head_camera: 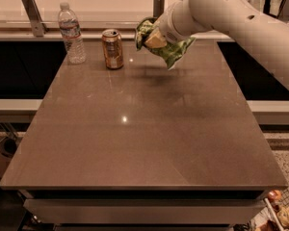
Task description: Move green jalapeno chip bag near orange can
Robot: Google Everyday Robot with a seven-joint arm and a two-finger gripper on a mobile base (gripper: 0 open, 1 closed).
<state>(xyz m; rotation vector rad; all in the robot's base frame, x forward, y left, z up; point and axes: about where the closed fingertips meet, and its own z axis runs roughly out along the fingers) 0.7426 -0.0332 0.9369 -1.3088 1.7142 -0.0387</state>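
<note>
The green jalapeno chip bag (176,52) hangs in the air over the far part of the table (144,143), still in the gripper (152,38). The fingers are opening on the bag's upper left part and crumple it, so its lower end droops to the right. The white arm (241,18) reaches in from the upper right corner. A soft shadow lies on the tabletop just under the bag, which does not touch the surface. To the left of the bag, near it but apart, the orange can (112,48) stands upright on the table. Further left, close to the back edge, stands a clear water bottle (71,33), also upright. The can is between the bottle and the bag.
</note>
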